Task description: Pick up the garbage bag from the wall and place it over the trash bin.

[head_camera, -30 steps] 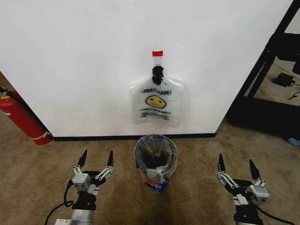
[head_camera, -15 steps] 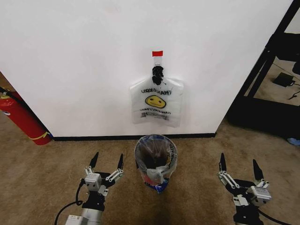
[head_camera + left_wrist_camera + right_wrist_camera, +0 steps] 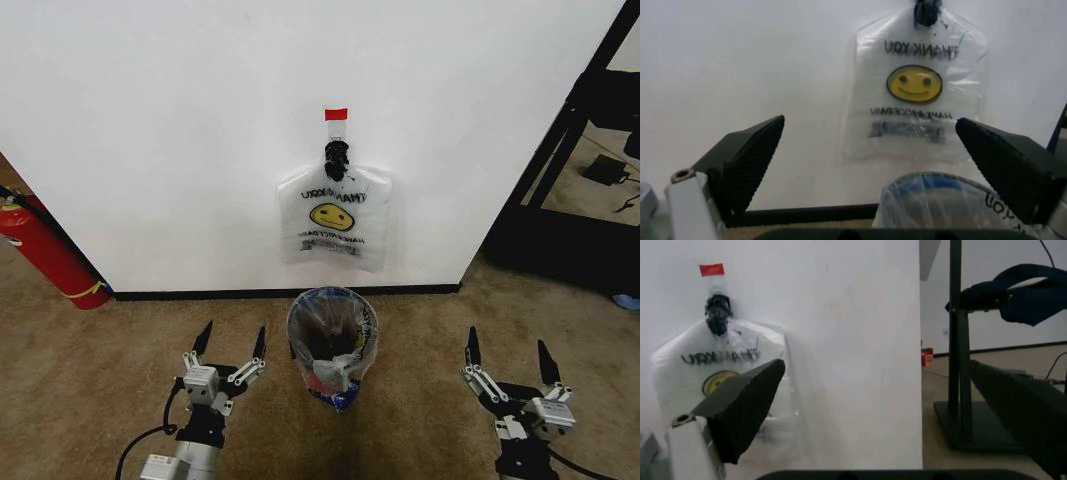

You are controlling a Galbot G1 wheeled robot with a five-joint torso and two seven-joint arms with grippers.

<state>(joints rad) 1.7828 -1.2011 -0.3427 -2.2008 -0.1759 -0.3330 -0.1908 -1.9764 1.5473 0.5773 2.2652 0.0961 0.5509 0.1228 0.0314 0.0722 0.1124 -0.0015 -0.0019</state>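
Note:
The trash bin (image 3: 326, 343) stands on the carpet at the foot of the wall (image 3: 150, 120). A translucent garbage bag (image 3: 368, 335) with blue tape pieces is draped over its rim; the left wrist view shows this bag (image 3: 933, 205) with part of its black print. A similar smiley bag (image 3: 334, 220) with mirrored print hangs from the black hook (image 3: 336, 157) under red tape (image 3: 336, 114). My left gripper (image 3: 233, 335) is open, raised, left of the bin. My right gripper (image 3: 506, 345) is open, raised, right of it. Both hold nothing.
A red fire extinguisher (image 3: 45, 250) leans against the wall at the far left. A black metal rack (image 3: 590, 150) stands past the wall's right corner. A black baseboard (image 3: 200, 294) runs along the wall's foot. Brown carpet (image 3: 420, 420) surrounds the bin.
My left gripper has shifted right, closer to the bin, staying open. The right gripper has hardly moved. Both bags and the bin are as before.

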